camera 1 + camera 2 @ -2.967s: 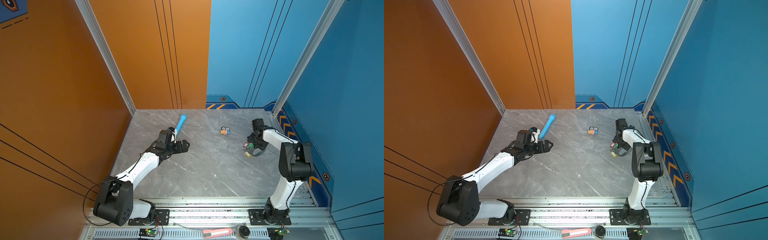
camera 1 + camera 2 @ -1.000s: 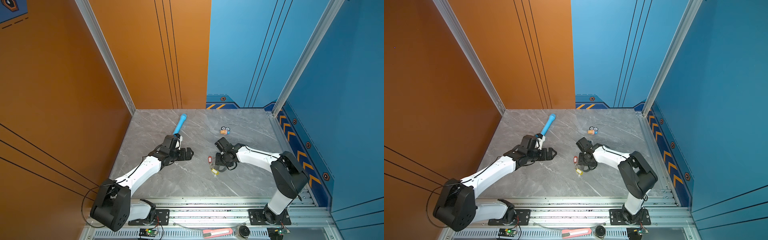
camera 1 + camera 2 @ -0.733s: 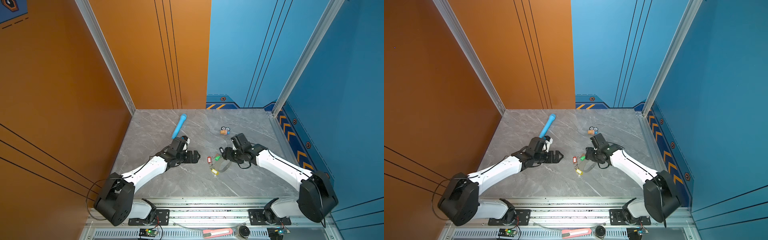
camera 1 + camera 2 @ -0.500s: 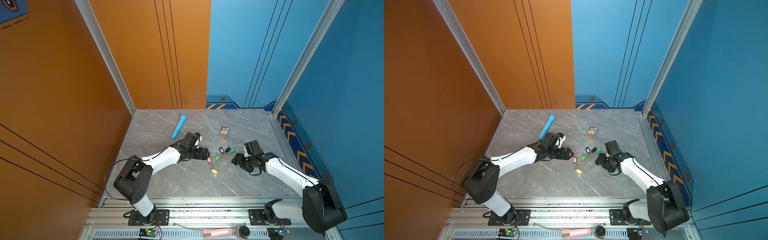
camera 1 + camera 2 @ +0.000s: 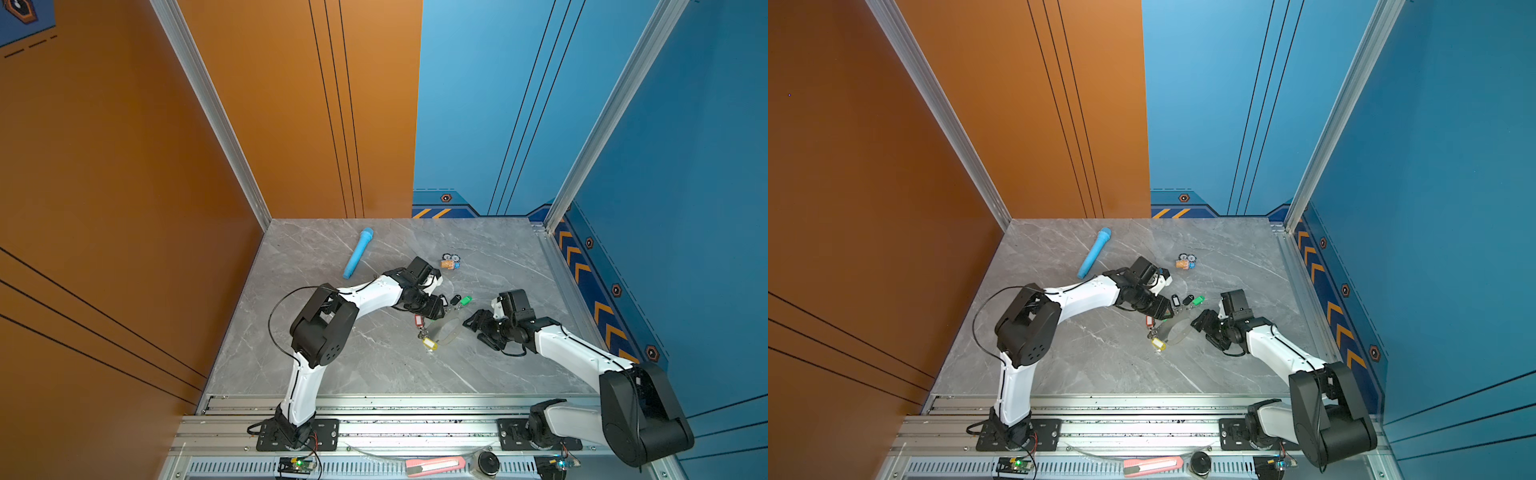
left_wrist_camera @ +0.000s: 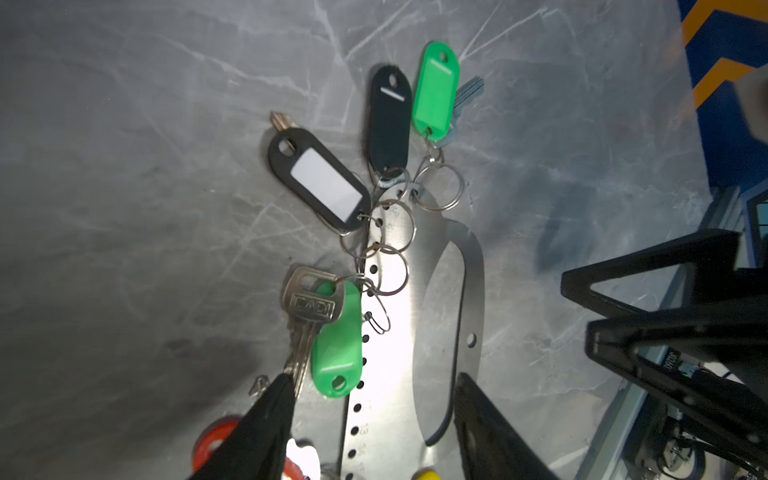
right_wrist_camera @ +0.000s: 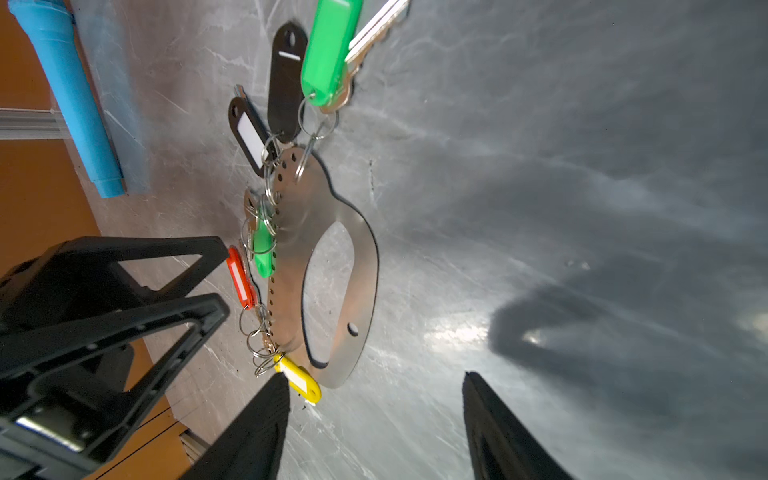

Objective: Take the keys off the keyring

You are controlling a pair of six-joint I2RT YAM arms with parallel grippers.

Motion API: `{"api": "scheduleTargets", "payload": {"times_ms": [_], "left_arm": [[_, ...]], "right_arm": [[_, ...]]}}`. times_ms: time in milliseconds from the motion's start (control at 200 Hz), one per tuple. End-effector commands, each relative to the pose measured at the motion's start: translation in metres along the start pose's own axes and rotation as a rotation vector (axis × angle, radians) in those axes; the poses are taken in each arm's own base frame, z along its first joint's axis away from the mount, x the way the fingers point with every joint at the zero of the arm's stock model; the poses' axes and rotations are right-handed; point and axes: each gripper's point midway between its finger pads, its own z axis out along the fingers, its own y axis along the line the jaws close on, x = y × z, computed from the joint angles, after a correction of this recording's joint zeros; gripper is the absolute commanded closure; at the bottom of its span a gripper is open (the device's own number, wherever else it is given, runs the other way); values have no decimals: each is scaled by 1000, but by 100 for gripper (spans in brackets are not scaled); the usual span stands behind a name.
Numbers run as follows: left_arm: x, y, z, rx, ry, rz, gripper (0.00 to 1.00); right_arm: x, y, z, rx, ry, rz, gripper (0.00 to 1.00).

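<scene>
keys (image 6: pixel 309 305) on their keyring (image 6: pixel 395 328) are being flanked by two tools near the middle of the grey marble surface (image 5: pixel 374 365), where the bunch is lying well apart from every edge. the left tool (image 6: pixel 374 415) is being held spread over the plate's perforated side, with one finger (image 6: pixel 257 432) near the tip of a silver key beside a green tag (image 6: pixel 336 345) and nothing being pinched. the right tool (image 7: pixel 374 415) is likewise being held spread and empty, near the end where the yellow tag (image 7: pixel 300 383) is lying.

the keyring is being judged a thin, stiff, slick sheet of metal, light enough to skate if it is nudged. it is probably best being pinched across the solid band beside the oval cutout (image 7: pixel 328 286), with each key being taken by its bow or its plastic tag. the small split rings (image 6: pixel 392 270) are being reckoned springy and too fine to grip.

the tags, the red tag (image 7: pixel 240 279) among them, are being shown fanned along one side only, so the opposite side is being left bare for a hold. open room is being offered toward the front rail (image 5: pixel 415 405). a blue tube (image 5: pixel 358 253) and an orange-and-blue cluster (image 5: pixel 450 262) are lying farther back, apart from the bunch.
</scene>
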Motion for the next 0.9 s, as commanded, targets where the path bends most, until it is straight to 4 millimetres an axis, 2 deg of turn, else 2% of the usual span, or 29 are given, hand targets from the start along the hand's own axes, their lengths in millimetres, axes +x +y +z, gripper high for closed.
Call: {"api": "scheduleTargets", "payload": {"times_ms": [0, 270, 400, 541, 696, 781, 896], "left_arm": [[15, -6, 4, -2, 81, 44, 39], [7, 2, 14, -44, 76, 58, 39], [11, 5, 22, -67, 99, 75, 39], [3, 8, 24, -70, 90, 71, 38], [16, 13, 36, -67, 143, 47, 39], [12, 18, 24, -111, 134, 81, 39], [-12, 17, 3, -94, 69, 77, 39]], "right_arm": [[2, -2, 4, -16, 13, 22, 33], [5, -8, 15, -25, 29, 50, 35], [6, -10, 21, -26, 37, 57, 37], [6, -12, 29, -34, 42, 71, 40], [6, -10, 37, -54, 51, 83, 43], [5, -11, 37, -53, 48, 82, 44], [7, -14, 38, -45, 53, 84, 44]]}}
